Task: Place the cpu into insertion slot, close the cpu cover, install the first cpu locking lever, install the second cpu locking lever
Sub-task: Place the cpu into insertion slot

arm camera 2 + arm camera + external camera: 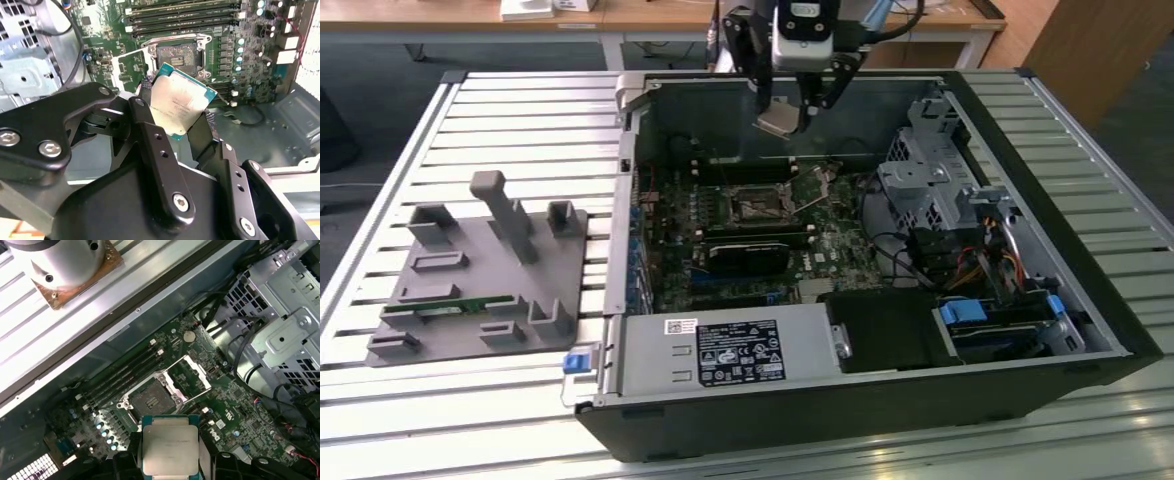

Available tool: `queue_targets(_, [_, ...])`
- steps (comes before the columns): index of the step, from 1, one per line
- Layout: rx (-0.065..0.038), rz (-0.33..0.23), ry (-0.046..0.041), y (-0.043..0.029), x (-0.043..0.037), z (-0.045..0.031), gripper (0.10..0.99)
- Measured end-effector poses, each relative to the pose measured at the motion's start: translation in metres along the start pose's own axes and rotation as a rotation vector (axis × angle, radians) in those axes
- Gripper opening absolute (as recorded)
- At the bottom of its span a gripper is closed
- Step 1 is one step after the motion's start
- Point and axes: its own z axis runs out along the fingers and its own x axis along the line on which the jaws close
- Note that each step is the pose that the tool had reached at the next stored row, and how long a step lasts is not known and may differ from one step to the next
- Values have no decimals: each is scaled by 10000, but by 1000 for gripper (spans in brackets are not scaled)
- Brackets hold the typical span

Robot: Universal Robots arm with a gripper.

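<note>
cpu point(182, 102) | clamped between the 2 fingers point(157, 150) | up clear of the uncovered insertion slot point(176, 54)

Slatted metal tabletop point(400, 150), wooden desk point(667, 15) behind, dark grey floor point(360, 60), wooden panel point(1094, 50) at the exterior view's right

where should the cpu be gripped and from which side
By two opposite edges, coming from the metal-top side. The cpu is a thin flat square, so only its edges give purchase, and its underside is left free for the insertion slot. The hand is shut on it that way.
</note>
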Motion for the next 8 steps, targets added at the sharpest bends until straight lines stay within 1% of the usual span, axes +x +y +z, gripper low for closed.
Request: queue_targets(8, [-11,1094,-105,-3,1,24,537])
